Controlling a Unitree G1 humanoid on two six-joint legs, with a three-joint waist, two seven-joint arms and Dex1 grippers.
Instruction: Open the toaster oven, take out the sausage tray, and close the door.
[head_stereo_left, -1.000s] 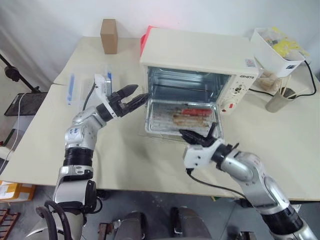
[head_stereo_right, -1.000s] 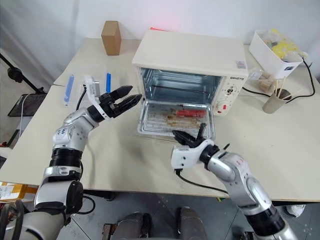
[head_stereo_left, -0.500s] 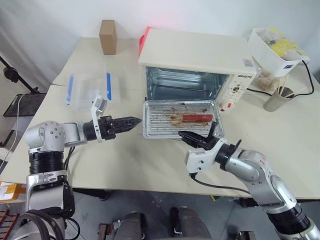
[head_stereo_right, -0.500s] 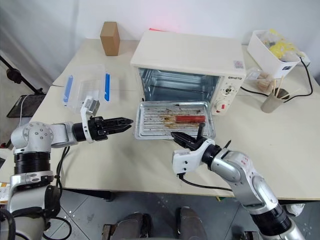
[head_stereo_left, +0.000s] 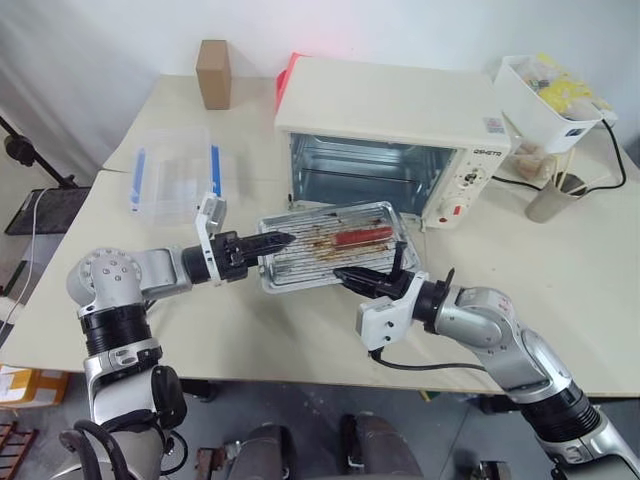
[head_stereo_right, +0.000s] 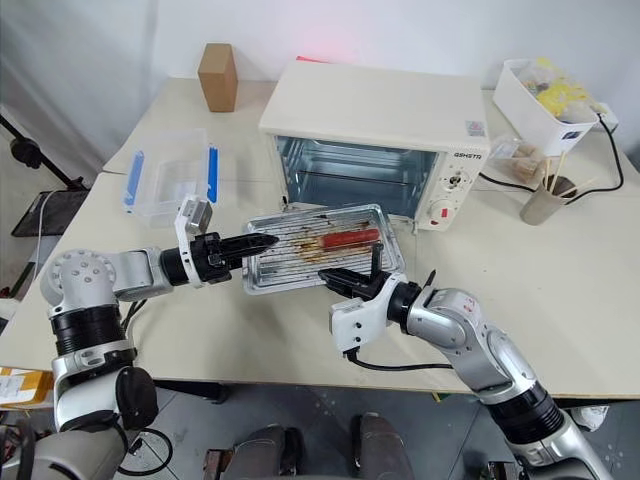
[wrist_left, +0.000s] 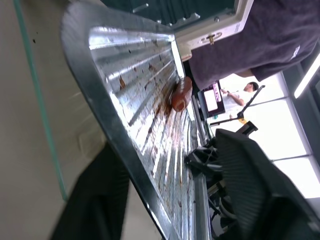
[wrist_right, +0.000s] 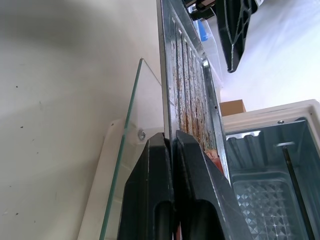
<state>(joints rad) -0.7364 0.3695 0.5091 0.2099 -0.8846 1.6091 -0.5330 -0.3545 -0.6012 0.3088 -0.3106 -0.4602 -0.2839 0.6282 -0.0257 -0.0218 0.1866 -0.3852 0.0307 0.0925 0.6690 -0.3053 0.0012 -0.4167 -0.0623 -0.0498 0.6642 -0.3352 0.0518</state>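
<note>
1. Here, the cream-white boxy toaster oven (head_stereo_left: 395, 120) with its shiny metal inside and a knob panel with a red button on the right sits at the upper middle of the head view, on a pale beige table (head_stereo_left: 560, 300)
2. Its transparent glass door (wrist_right: 120, 155) with the long white bar handle lies folded down flat on the table, seen edge-on in the right wrist view, under the tray
3. The rectangular silver metal sausage tray (head_stereo_left: 330, 245), ridged and grease-stained, is clear of the oven's mouth, in the middle of the frame just below the opening, tilted a little; one red sausage (head_stereo_left: 362, 236) lies in its upper right part
4. The right gripper (head_stereo_left: 375, 282), coming in from the lower right, has its two black fingers (wrist_right: 150, 200) pressed together on the tray's near rim, the metal edge pinched between them
5. The left gripper (head_stereo_left: 272, 243), reaching in from the left of the frame, is at the tray's left rim; in the left wrist view one black finger (wrist_left: 250, 170) lies over the tray and the other under it, partly open around the rim, and whether they actually press on the metal I cannot tell
6. A clear plastic box with blue clips (head_stereo_left: 172, 178) sits at the left of the frame and a brown cardboard block (head_stereo_left: 214, 72) at the upper left
</note>
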